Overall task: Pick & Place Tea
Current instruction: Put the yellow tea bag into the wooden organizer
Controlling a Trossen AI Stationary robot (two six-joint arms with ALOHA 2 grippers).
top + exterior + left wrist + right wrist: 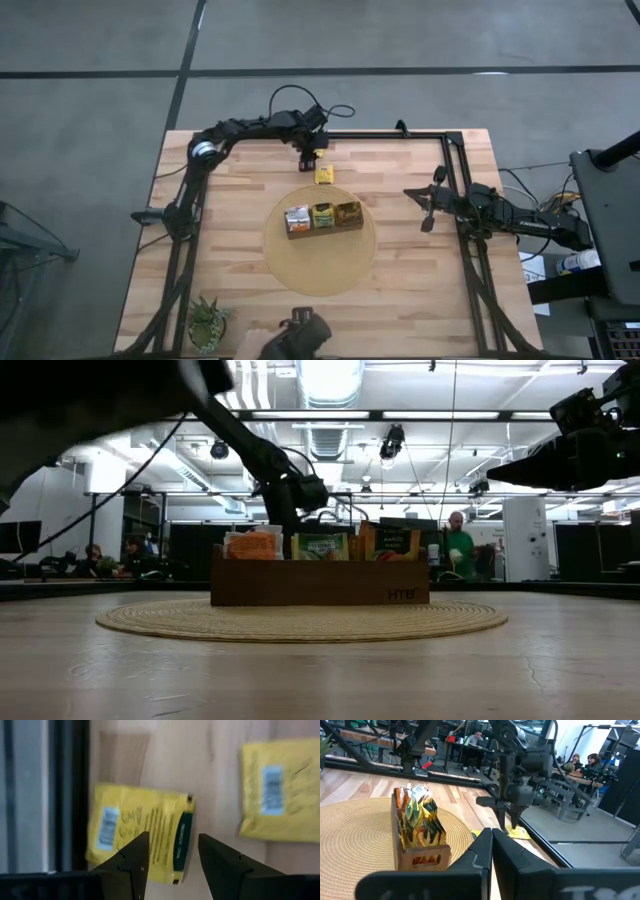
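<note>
Hovering fingers [135, 865] astride yellow sachet [142, 837]

Overhead, table-level, two wrist views

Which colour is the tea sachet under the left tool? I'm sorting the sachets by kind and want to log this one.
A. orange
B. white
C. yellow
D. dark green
C: the left wrist view shows the left tool open above a yellow sachet lying flat on the wooden table, with a second yellow sachet lying beside it.
</note>
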